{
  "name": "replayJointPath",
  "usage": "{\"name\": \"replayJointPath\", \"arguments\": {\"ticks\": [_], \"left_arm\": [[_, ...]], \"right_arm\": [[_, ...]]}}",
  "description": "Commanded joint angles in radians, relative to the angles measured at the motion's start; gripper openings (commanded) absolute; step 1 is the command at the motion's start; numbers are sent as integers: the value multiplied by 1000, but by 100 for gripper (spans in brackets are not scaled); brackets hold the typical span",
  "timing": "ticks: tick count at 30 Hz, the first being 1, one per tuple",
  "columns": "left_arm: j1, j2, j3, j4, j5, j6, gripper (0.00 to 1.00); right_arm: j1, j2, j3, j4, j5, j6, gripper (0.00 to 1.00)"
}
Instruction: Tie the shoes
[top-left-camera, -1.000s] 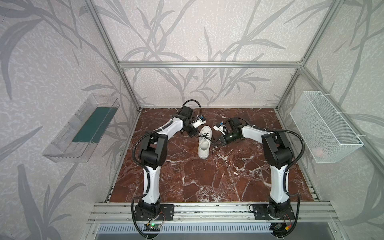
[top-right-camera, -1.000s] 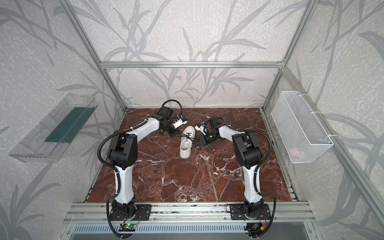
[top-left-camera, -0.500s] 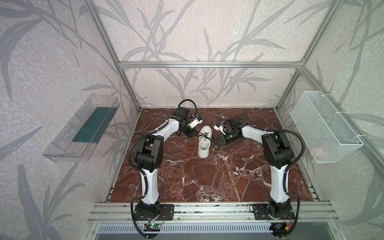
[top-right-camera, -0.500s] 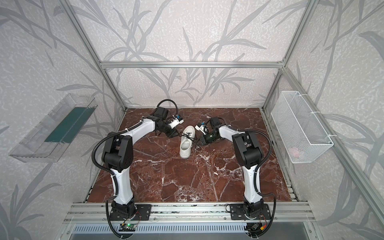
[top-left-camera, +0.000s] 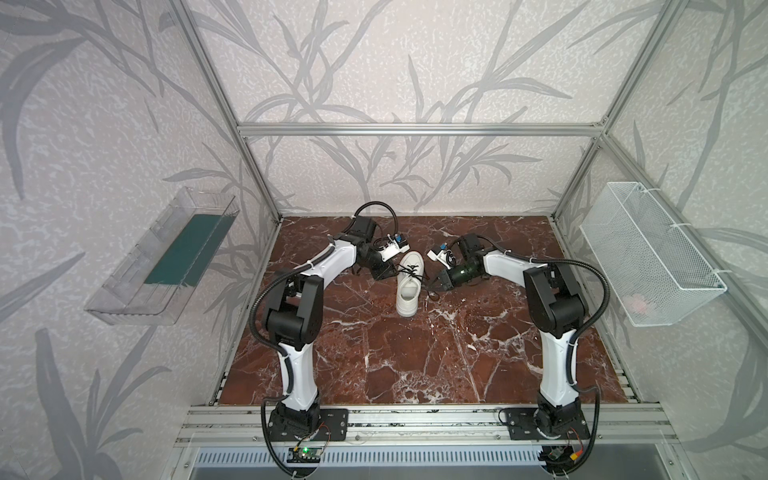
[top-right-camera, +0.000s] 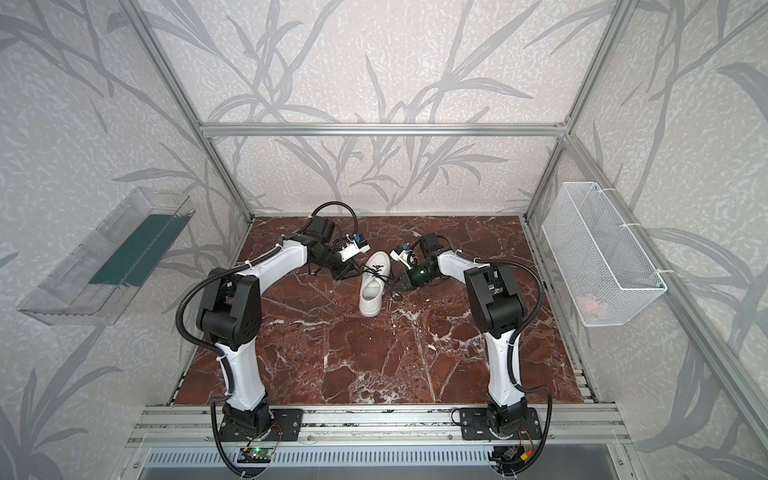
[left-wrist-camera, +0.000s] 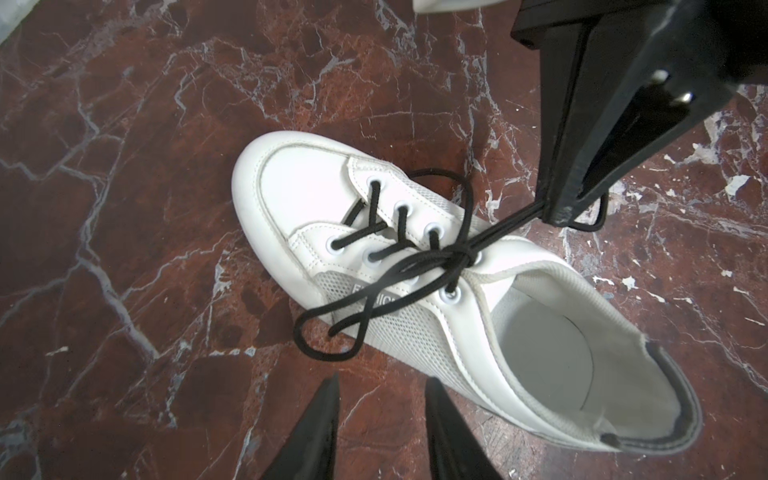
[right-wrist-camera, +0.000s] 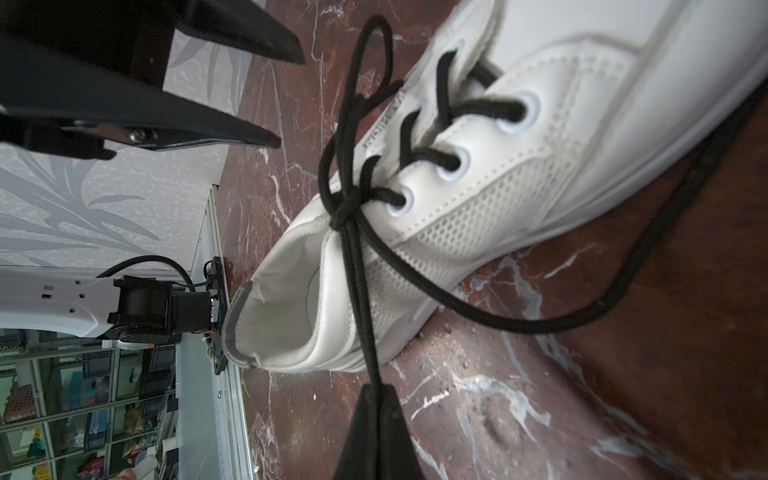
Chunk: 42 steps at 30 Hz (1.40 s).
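Black tapered jaws of the left gripper stand partly apart with nothing between them. Just ahead of their tips we see a slack loop of the thin black laces hanging over the mesh side of the white low-top sneaker. Across the sneaker, the right gripper is pinched closed on a strand that runs taut from a small knot above the tongue. The lace zigzags between ringed eyelets; we note a smooth white toe cap, a thick white sole and a grey-edged heel collar. In both top views the sneaker sits on the red-brown marble tabletop between the two grippers, toe toward the back wall.
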Motion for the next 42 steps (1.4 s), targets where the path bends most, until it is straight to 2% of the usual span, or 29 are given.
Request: {"name": "replayJointPath", "arguments": {"ticks": [1,17,30,34,36,39,42], "left_arm": [[0,30,37,-57,34,51,38],[-3,132,138,-111,29,71,40],[-25,179,205,-196,2,106,36],[-24,182,211,-198,-2,100,22],[-25,179,207,-197,-4,99,19],[-23,169,201,-204,-12,109,10],[-22,151,199,-216,-40,113,7]], "right_arm": [[2,11,25,-37,-18,-9,0],[4,20,45,-52,-17,-12,0],[5,23,51,-59,-20,-14,0],[6,21,48,-58,-19,-15,0],[6,20,47,-60,-20,-17,0],[6,20,45,-63,-18,-21,0],[6,20,42,-63,-16,-20,0]]}}
